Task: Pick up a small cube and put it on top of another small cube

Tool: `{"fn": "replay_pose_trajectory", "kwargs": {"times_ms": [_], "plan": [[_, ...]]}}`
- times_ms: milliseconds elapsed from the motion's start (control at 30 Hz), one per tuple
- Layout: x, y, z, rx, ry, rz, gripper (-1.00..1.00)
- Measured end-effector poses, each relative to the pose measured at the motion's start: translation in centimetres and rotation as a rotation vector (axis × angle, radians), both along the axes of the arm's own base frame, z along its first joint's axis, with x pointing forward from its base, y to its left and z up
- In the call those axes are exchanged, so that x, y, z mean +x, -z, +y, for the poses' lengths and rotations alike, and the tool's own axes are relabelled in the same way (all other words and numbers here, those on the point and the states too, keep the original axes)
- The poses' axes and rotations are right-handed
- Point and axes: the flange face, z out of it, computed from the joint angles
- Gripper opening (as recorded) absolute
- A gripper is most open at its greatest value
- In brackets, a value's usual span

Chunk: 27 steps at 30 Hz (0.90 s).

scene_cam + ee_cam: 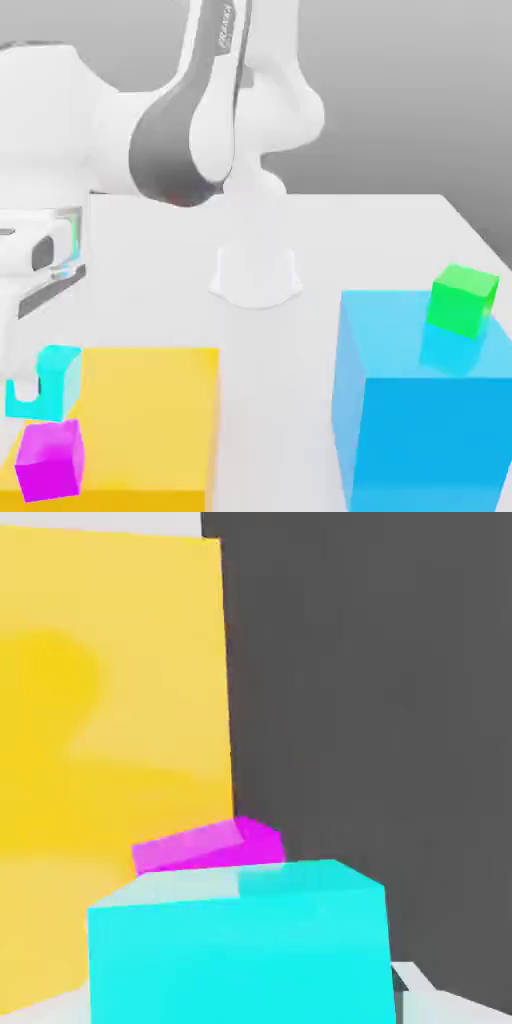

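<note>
The end effector (38, 395) is at the exterior view's left edge, hanging over the near-left corner of the yellow slab (150, 420), and it is closed on the small cyan cube (52, 382). In that view a pale finger (25, 385) crosses the front of the cube, so part of its face is covered. The cube is equal on all sides, so it has no long axis to speak of; it sits square in the grip, its top face level and its faces roughly in line with the slab's edges. I cannot tell whether it is just clear of the slab or brushing it.

Just below it in the exterior view, near the same corner of the yellow slab, sits the magenta cube (50, 460), turned slightly off square. In the hand view the cyan cube (240, 952) is in the foreground, with the magenta cube (210, 847) peeking out behind its top edge and the yellow slab (110, 692) rising behind both.

Well apart from the yellow slab, toward the exterior view's right, stands the big blue block (420, 410). The small green cube (462, 298) rests on top of it, near its far right corner, upright and turned a little. All of this stands on the white surface (380, 240), with the arm's base (256, 275) behind the slab.
</note>
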Motion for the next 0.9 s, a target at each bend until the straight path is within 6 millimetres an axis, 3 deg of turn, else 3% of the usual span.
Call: {"fn": "replay_pose_trajectory", "kwargs": {"times_ms": [167, 333, 500, 667, 733, 833, 900], "plan": [[1.0, -2.0, 10.0, 0.033, -0.074, -0.035, -1.00], [0.0, -4.0, 19.3, 0.077, -0.139, -0.065, -1.00], [-2.6, -5.9, 27.7, 0.129, -0.195, -0.089, -1.00], [-7.0, -7.9, 36.0, 0.191, -0.268, -0.103, -1.00], [-10.0, -5.9, 39.0, 0.184, -0.278, -0.041, -1.00], [-16.2, 0.3, 42.0, 0.109, -0.266, 0.121, -1.00], [-20.8, 4.6, 42.8, 0.031, -0.247, 0.229, -1.00]]}}
